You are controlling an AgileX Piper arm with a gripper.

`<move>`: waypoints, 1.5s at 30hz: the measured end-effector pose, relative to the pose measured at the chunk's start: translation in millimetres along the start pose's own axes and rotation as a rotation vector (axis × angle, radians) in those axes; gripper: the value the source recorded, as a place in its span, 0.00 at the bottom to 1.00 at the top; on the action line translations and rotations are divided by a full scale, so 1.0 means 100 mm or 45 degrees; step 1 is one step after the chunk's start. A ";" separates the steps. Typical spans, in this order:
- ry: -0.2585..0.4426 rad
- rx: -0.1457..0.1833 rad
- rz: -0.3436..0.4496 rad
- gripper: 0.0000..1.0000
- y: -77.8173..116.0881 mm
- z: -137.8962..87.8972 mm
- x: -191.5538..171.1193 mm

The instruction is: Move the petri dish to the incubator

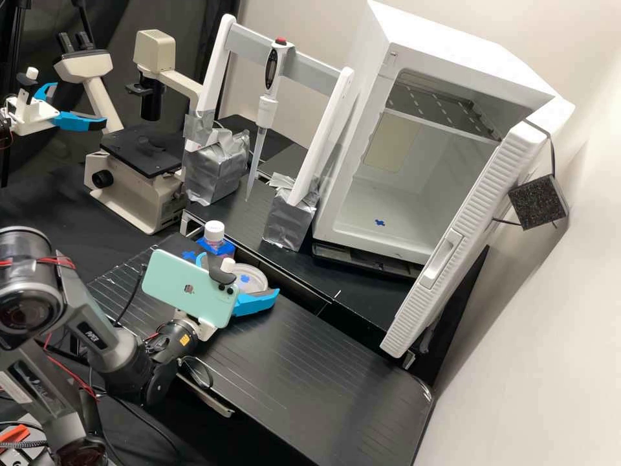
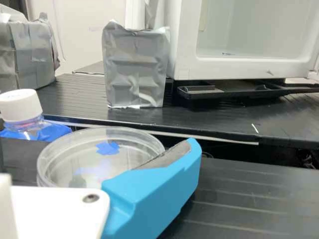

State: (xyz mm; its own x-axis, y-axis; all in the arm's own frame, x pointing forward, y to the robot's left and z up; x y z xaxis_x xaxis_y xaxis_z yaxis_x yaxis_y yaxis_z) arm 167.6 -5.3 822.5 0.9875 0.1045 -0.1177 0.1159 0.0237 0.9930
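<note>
Around the petri dish (image 2: pixel 65 167), with twelve o'clock set away from the camera, a white-capped bottle (image 2: pixel 21 105) is seen at ten, silver-taped blocks (image 2: pixel 27 57) (image 2: pixel 135 69) at eleven and just past twelve, and the white incubator (image 2: pixel 224 68) at two. At four, the dish's rim is partly hidden by a blue finger (image 2: pixel 154 191).

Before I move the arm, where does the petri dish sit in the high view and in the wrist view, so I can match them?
High view: petri dish left of and below centre, at the claw, beside the mint phone.
Wrist view: petri dish partly behind one blue finger, near the white-capped bottle.
Shared landmark: that bottle, close to the dish.
</note>
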 end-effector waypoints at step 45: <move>-0.071 -0.060 0.162 1.00 0.05 0.08 0.07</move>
State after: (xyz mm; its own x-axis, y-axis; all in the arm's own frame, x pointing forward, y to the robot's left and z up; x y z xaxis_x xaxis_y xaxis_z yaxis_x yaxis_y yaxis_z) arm 176.3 -12.8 826.3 0.9985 0.0539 0.0109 -0.0142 0.0604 0.9981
